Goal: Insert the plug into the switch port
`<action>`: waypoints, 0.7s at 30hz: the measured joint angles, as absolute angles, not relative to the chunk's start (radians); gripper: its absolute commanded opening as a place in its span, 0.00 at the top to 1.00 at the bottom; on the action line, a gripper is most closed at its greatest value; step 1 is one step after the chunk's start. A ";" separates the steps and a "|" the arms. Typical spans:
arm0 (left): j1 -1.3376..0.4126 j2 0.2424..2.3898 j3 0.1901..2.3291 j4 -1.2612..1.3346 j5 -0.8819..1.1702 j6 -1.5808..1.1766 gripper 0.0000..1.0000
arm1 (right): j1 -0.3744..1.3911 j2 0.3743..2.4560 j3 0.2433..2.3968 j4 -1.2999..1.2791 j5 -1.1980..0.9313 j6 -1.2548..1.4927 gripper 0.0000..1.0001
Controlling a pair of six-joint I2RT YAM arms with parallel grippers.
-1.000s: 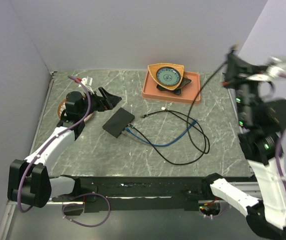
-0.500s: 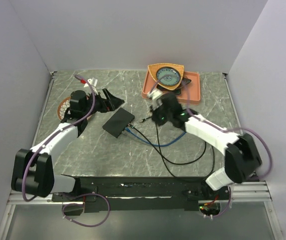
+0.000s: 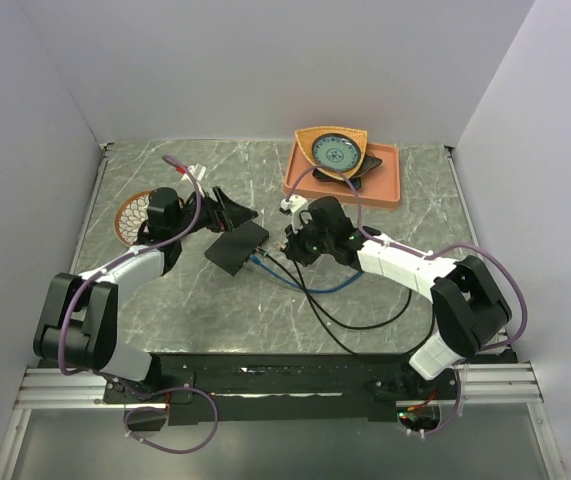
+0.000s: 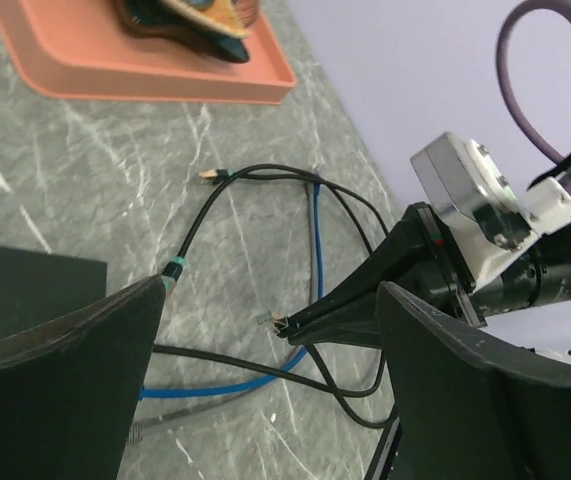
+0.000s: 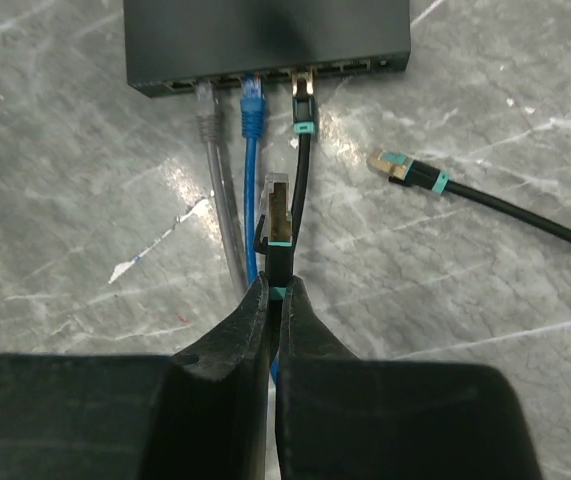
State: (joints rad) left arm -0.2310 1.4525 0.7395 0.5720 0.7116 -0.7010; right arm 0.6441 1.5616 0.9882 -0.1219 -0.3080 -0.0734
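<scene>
Switch (image 5: 265, 35) lies flat mid-worktop (image 3: 175, 300), port edge facing the R arm. Grey, blue & black cables (image 5: 253, 110) fill three sockets; free switch port (image 5: 350, 68) just right of them. Worktop in front of that edge is open, bar cable loops. R claw (image 5: 273, 290) clamped on plug (image 5: 278, 205), low, nose toward ports, short of the edge. R arm stretched in from right. L claw (image 3: 227, 212) fingers wide apart, holding nothing, just beside switch's far side.

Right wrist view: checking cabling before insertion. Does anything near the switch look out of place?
One loose black plug lies unplugged on the table, right of the plug pinched in the right end effector. Otherwise nothing stands out.
</scene>
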 measured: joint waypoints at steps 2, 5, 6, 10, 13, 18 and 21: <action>-0.235 1.450 0.739 0.596 0.719 -0.701 0.10 | 0.639 1.554 0.988 -0.114 -0.320 -0.071 1.00; -0.244 1.439 0.739 0.599 0.717 -0.694 0.12 | 0.625 1.533 0.988 -0.102 -0.346 -0.066 1.00; -0.247 1.433 0.739 0.597 0.717 -0.691 0.13 | 0.620 1.527 0.988 -0.099 -0.354 -0.064 1.00; -0.259 1.361 0.739 0.564 0.688 -0.660 0.12 | 0.603 1.483 0.988 -0.088 -0.398 -0.057 1.00; -0.265 1.289 0.715 0.563 0.656 -0.649 0.12 | 0.588 1.447 0.987 -0.085 -0.466 -0.049 1.00; -0.284 1.190 0.705 0.567 0.650 -0.637 0.13 | 0.550 1.375 0.987 -0.063 -0.611 -0.043 1.00; -0.303 1.170 0.706 0.565 0.653 -0.623 0.14 | 0.524 1.346 0.987 -0.045 -0.725 -0.041 1.00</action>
State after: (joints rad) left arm -0.3035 1.1702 0.7055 0.5652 0.6533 -0.6228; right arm 0.5236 1.3460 0.9874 -0.0452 -0.7250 -0.0410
